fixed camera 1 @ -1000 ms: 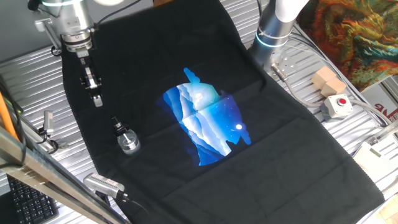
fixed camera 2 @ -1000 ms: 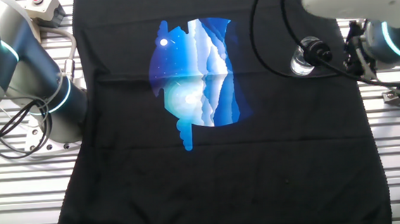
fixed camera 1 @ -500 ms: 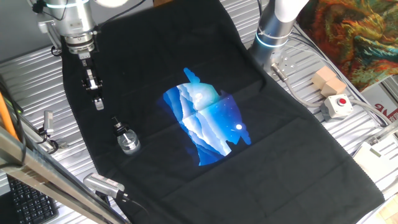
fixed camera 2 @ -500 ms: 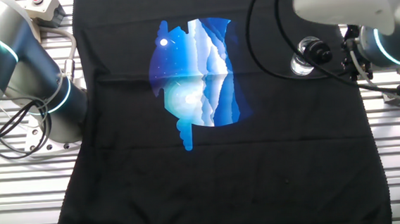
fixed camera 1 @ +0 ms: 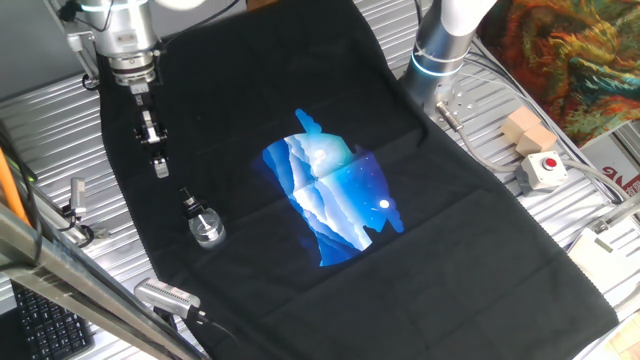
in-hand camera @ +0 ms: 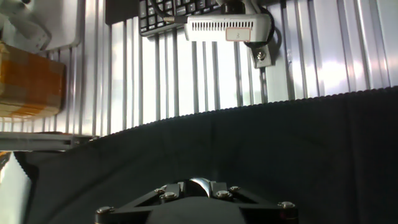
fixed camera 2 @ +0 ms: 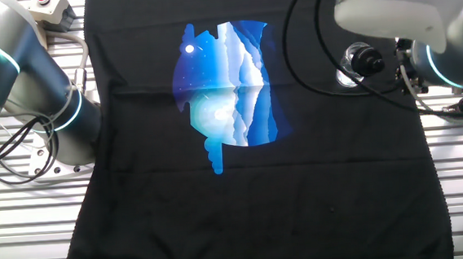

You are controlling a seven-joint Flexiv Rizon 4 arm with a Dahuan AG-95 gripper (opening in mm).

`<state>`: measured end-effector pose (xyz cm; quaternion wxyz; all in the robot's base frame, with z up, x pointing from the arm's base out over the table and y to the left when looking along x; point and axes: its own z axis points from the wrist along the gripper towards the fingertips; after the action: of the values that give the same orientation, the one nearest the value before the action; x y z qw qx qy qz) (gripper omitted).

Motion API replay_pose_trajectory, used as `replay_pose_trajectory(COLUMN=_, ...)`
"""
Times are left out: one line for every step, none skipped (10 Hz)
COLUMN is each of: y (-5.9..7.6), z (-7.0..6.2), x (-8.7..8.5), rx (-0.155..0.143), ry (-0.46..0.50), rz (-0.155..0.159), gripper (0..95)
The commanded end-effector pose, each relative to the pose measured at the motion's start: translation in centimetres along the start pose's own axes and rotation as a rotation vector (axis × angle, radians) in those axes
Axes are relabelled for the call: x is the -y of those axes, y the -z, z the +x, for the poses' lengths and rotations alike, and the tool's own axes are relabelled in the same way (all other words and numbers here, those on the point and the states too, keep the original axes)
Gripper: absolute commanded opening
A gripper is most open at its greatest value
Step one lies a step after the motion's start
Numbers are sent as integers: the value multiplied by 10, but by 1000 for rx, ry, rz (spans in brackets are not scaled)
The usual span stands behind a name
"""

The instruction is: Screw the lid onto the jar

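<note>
Desk (fixed camera 1: 60, 105): ribbed metal surface, mostly covered by a black cloth (fixed camera 1: 450, 250) with a blue-and-white mountain print (fixed camera 1: 335, 195) near its middle

Robot arm: silver wrist section at the upper left of one fixed view, claw (fixed camera 1: 160, 168) hanging below it over the cloth's left part, fingers pointing down. In the other fixed view the arm's pale body fills the upper right and hides the claw. A second arm base with a glowing blue ring (fixed camera 1: 435, 65) stands at the cloth's far edge; it shows again at the left of the other fixed view

Off the cloth, right side of one fixed view: white box with a red button (fixed camera 1: 545, 168), a wooden block (fixed camera 1: 525, 128) just behind it. The hand view shows a white vented box (in-hand camera: 227, 28) and part of a keyboard (in-hand camera: 168, 12) on the bare ribs beyond the cloth's edge

Jar (fixed camera 1: 207, 228): small, clear, silvery; stands on the cloth toward its near-left edge, below the claw and apart from it. Also seen in the other fixed view (fixed camera 2: 346, 72), partly behind the arm and cables

Lid (fixed camera 1: 189, 204): tiny dark cap sitting on top of the jar. In the other fixed view (fixed camera 2: 363, 59) it sits right against the jar's outline

Claw state: fingers look close together with nothing between them, but too small and thin to confirm; the hand view shows only the base of the claw, so cannot tell
</note>
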<state>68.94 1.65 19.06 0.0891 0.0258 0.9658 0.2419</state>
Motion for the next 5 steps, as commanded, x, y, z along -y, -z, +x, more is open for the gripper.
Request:
replay_pose_trajectory(y=-3, z=0, x=0, rx=6, ry=1, rz=-11, gripper=190)
replay_pose_trajectory(y=-5, z=0, x=0, rx=9, ry=2, rz=-23, gripper=190)
replay_pose_trajectory(y=-7, z=0, x=0, rx=13, ry=0, rz=-33, gripper=190)
replay_pose_trajectory(y=-8, z=0, x=0, rx=15, ry=-1, rz=-34, gripper=190)
replay_pose_trajectory(y=-10, z=0, x=0, rx=21, ry=-1, rz=-44, gripper=190)
